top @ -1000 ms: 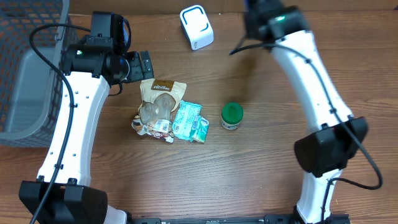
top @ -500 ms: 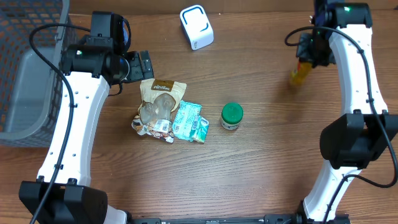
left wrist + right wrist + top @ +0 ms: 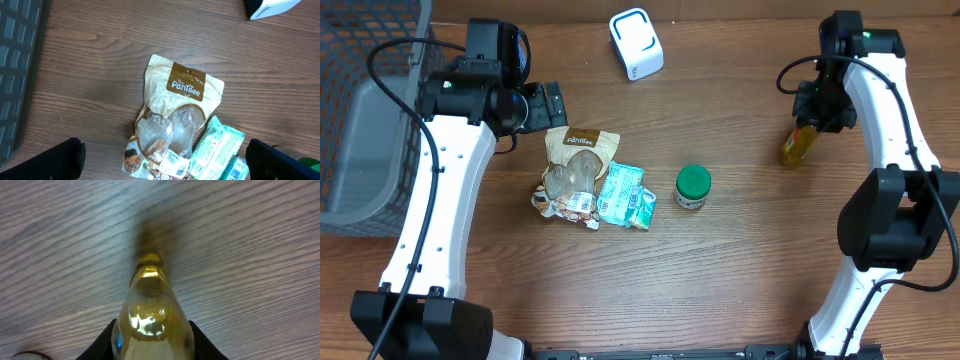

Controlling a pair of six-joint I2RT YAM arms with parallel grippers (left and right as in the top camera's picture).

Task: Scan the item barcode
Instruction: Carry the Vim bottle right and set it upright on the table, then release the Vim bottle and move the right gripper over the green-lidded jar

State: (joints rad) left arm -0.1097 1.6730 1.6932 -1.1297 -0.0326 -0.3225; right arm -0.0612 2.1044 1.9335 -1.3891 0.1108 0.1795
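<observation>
Here the right gripper (image 3: 817, 108) has its jaws drawn in narrow around the wide end of a translucent yellow plastic bottle (image 3: 796, 145), and the right wrist view shows a dark finger (image 3: 102, 342) pressed against each flank of it. The bottle reaches out beyond the fingertips with its narrower end pointing away from the jaws towards the brown wooden table (image 3: 740, 280); whether that end touches the wood cannot be told. A white box-shaped scanner with a blue rim (image 3: 636, 43) lies well apart from these jaws, off to the side across the table. A small white jar with a round green lid (image 3: 692, 186) stands between the two arms, apart from both sets of jaws. The left gripper (image 3: 545, 105) has its jaws spread wide with nothing between them. In the left wrist view the two black fingertips (image 3: 45, 162) sit at the lower corners. A tan paper pouch with a brown label and a clear window (image 3: 172, 120) lies flat on the wood ahead of the gap between them. Teal-and-white plastic packets (image 3: 217, 150) lie touching the pouch on the side nearer the jar. A grey plastic basket (image 3: 365, 150) sits on the outer side of the left arm, near those jaws but not touching them.
</observation>
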